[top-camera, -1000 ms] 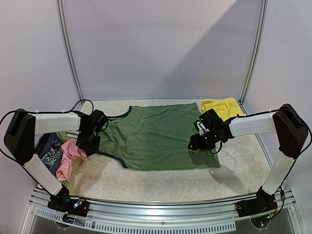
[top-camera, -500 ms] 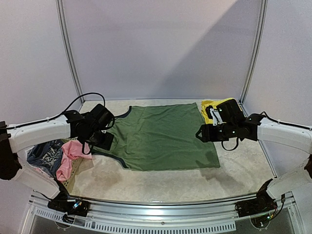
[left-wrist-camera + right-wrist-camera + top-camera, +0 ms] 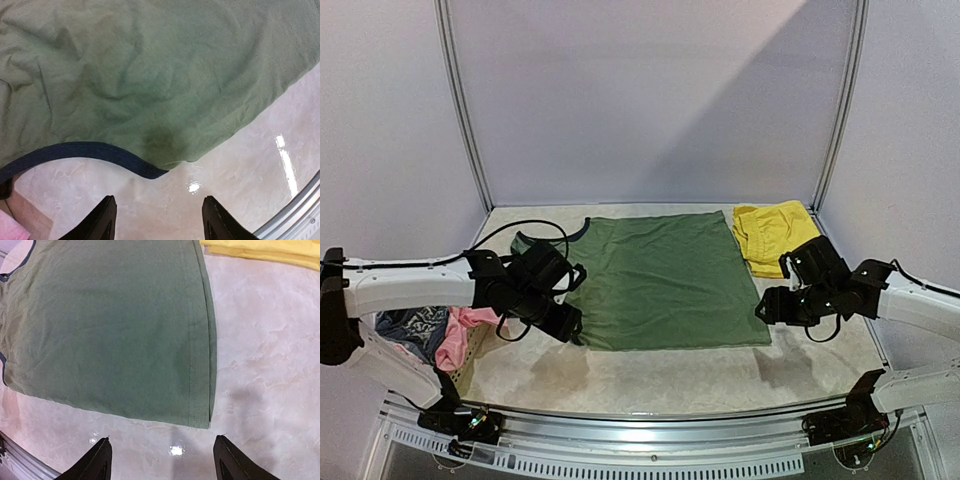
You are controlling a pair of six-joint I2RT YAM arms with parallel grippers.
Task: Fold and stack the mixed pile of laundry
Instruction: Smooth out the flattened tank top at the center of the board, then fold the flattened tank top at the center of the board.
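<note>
An olive-green sleeveless top [image 3: 665, 280] lies spread flat in the middle of a pale marbled table [image 3: 650, 385], with its navy-trimmed armholes toward the left. The left gripper [image 3: 565, 325] is low beside the top's near left corner, its jaws spread wide and empty. The right gripper [image 3: 767, 305] is low at the near right corner by the hem, also wide apart and holding nothing. Yellow shorts [image 3: 775, 235] lie at the far right, just beside the top. A pink piece [image 3: 455, 340] and a blue-grey patterned piece [image 3: 410, 330] are heaped at the table's left edge.
</note>
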